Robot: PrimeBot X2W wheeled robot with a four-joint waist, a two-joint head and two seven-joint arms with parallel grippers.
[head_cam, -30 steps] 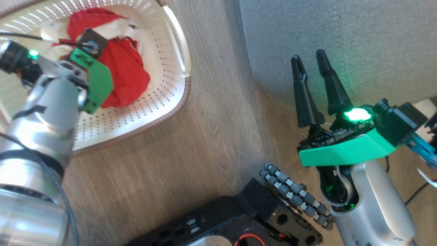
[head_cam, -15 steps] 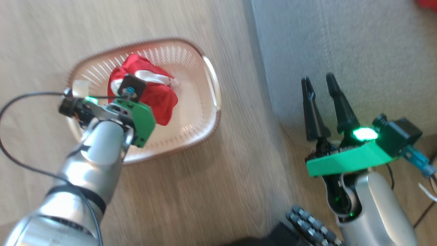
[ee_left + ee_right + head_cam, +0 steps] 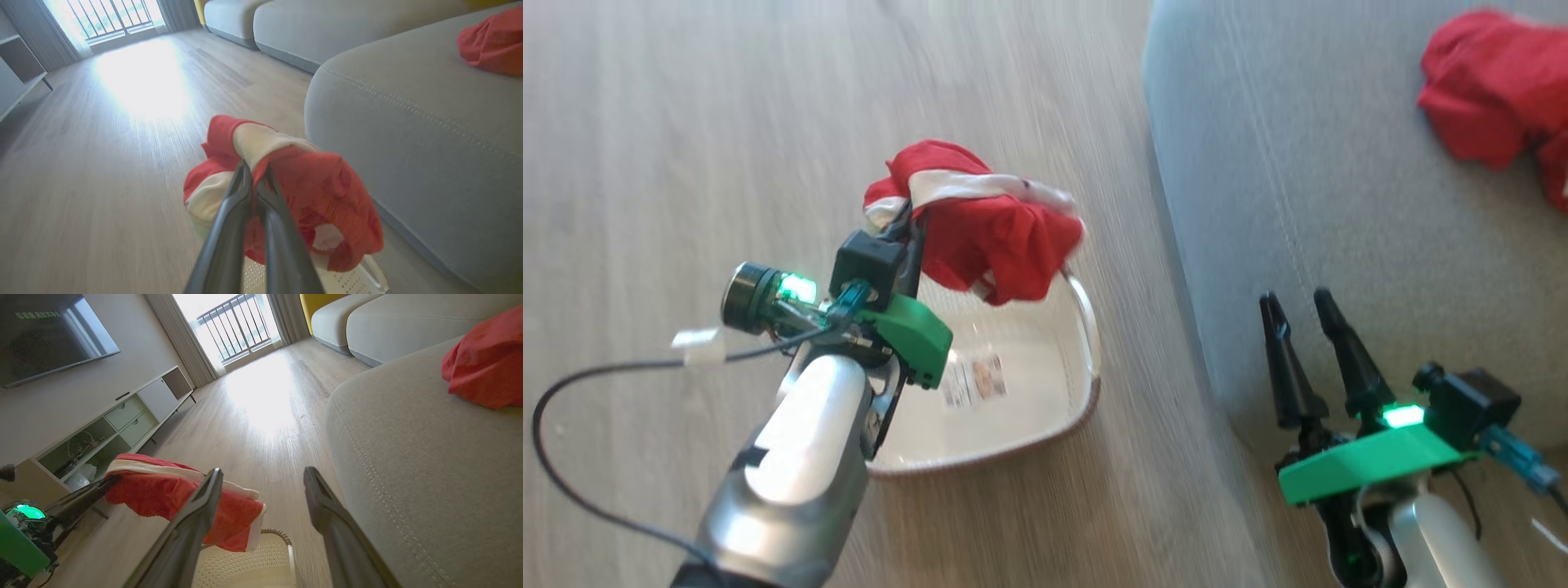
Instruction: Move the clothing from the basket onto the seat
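Looking down a long living room. Pale wood-plank floor [image 3: 229,457] all the way to a tall window [image 3: 233,330] crossed by a dark railing, grey curtains [image 3: 171,339] drawn back on either side. Daylight pouring in, throwing a white glare patch [image 3: 265,396] across the boards. Plain light wall [image 3: 53,408] along one side, carrying a dark flat television [image 3: 45,335]; under it, a low white cabinet [image 3: 139,412] with drawers and open shelves. Opposite, the grey seat [image 3: 408,477] up close, stitching along its edge. More grey sofa pieces [image 3: 400,318] beyond, and a yellow panel [image 3: 322,302] behind those.
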